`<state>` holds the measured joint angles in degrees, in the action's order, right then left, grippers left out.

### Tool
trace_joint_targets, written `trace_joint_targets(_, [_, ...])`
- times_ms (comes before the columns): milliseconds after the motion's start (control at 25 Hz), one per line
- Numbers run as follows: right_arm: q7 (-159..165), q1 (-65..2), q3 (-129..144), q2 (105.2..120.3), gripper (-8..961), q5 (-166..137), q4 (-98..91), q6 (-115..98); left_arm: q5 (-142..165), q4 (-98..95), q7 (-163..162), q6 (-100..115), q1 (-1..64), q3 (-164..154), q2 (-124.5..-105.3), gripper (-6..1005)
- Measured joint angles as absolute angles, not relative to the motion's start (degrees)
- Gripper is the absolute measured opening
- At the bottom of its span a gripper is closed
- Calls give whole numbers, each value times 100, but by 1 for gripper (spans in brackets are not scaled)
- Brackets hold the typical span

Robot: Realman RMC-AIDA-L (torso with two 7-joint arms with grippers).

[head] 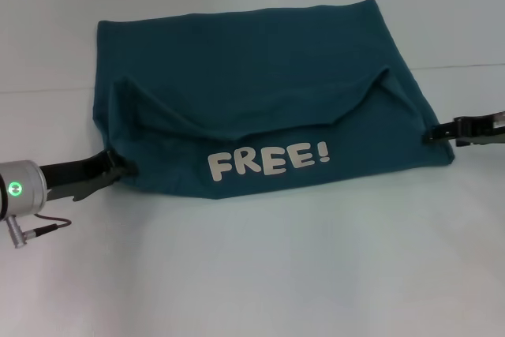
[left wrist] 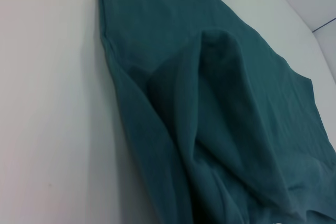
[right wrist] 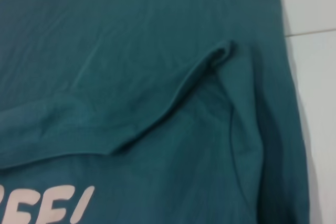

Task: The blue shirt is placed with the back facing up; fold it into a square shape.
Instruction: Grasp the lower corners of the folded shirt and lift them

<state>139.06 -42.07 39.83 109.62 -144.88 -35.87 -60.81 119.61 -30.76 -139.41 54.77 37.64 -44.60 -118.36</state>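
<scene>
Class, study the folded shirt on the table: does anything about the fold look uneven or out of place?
Yes. On the blue shirt, the folded-over flap bearing the FREE! lettering is uneven: its upper edge sags in the middle and peaks at both sides. The left gripper and right gripper sit at the shirt's side edges.

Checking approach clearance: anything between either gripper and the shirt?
Nothing visible. The left gripper is at the blue shirt's near left corner and the right gripper at its right edge, both right up against the cloth. Only bare table surrounds the shirt.
</scene>
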Motion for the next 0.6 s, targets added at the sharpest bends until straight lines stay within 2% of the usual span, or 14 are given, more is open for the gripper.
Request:
trace_joint_targets(120, [13886,-4208,4026,11105,762,-14503,-3569,-5806,11961,-3076,-13935,5477,3764,-4458,-11829,8])
trace_joint_targets(240, [13886,-4206,4059,11181,761,-14506,-3545,-5675,11961,-3076,-13930,5477,3763,-4456,-11824,8])
trace_joint_targets(600, [13889,-4277,4088,11178,764,-14509,-3257,-5451,11951,-3076,-13913,5442,3761,-4446,-11840,9])
